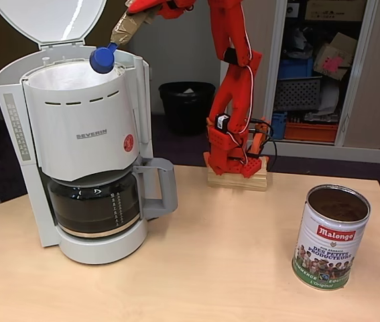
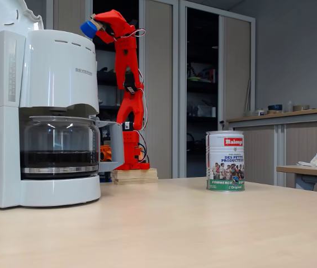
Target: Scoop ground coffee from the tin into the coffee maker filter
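On the table (image 1: 230, 268) — carafe (image 1: 94, 204); on the floor behind — bin (image 1: 186, 106)

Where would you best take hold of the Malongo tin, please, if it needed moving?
Grip the tin around its straight cylindrical wall, coming in level from the side: it stands upright and open-topped with ground coffee inside, so a side grip should keep it from spilling.

The raised white plastic lid (image 1: 47, 20) of the large white drip coffee machine (image 1: 82, 141) is cut off by the top edge in both fixed views. The red arm's gripper (image 1: 151, 8) also runs off the top edge in the overhead view, but the side-on view shows its jaws closed on the blue scoop. The white machine wall hides the white paper filter (image 1: 69, 75) in the side-on fixed view.
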Controlling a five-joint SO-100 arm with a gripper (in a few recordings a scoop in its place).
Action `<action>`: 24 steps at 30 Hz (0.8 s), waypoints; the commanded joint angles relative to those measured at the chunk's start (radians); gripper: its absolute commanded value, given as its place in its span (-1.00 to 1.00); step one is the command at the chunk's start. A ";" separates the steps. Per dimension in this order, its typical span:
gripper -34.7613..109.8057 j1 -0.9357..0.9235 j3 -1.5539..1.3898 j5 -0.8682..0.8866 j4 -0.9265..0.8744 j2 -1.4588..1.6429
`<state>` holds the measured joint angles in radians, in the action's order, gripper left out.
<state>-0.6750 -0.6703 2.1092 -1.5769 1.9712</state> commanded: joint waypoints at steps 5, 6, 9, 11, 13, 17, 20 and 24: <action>-0.52 -0.054 0.041 -0.009 -0.064 0.025; -0.52 -0.066 0.041 -0.006 -0.064 0.023; -0.52 -0.114 0.040 -0.012 -0.058 0.020; -0.52 -0.127 0.040 -0.029 -0.054 0.017; -0.52 -0.133 0.041 -0.052 -0.052 0.021; -0.52 -0.153 0.043 -0.064 -0.041 0.023; -0.52 -0.179 0.031 -0.137 0.002 0.018; -0.52 -0.161 0.038 -0.330 0.048 0.025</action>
<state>-0.8376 -0.6366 1.9021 -1.5631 1.9727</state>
